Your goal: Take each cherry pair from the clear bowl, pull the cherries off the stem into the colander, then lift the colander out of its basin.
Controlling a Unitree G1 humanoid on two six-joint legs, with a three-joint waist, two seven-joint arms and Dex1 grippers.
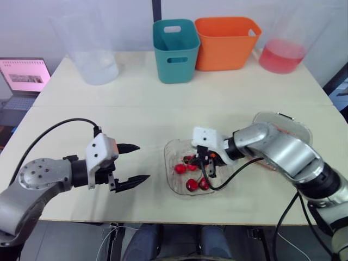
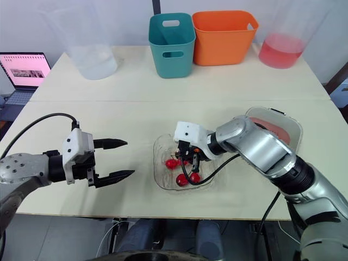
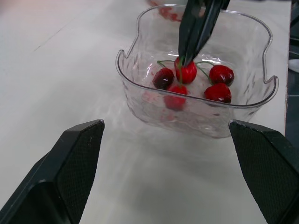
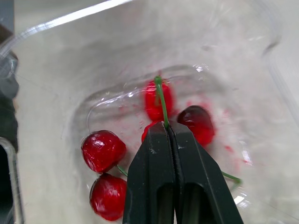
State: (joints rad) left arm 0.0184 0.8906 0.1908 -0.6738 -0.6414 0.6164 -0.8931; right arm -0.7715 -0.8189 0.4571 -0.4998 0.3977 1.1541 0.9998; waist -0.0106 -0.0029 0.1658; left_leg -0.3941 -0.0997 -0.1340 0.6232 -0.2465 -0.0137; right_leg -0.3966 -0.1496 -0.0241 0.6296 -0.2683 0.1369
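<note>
The clear bowl [image 1: 169, 163] sits near the table's front edge and holds several red cherries [image 1: 191, 185] on green stems. My right gripper [image 4: 166, 126] reaches down into the bowl, shut on the green stem [image 4: 161, 102] of a cherry pair, just above a red cherry [image 3: 188, 72]. Its cherries still rest on the bowl floor. My left gripper [image 1: 143, 162] hovers open just left of the bowl, nothing between its fingers. The reddish colander [image 2: 274, 125] sits in its clear basin behind my right forearm, to the right of the bowl.
At the back stand a teal bin [image 1: 175, 50] and an orange bin [image 1: 225, 42]. A clear jug [image 1: 92, 54] is back left, a jug of pink liquid [image 1: 283, 51] back right. A laptop [image 1: 24, 76] sits off the table's left side.
</note>
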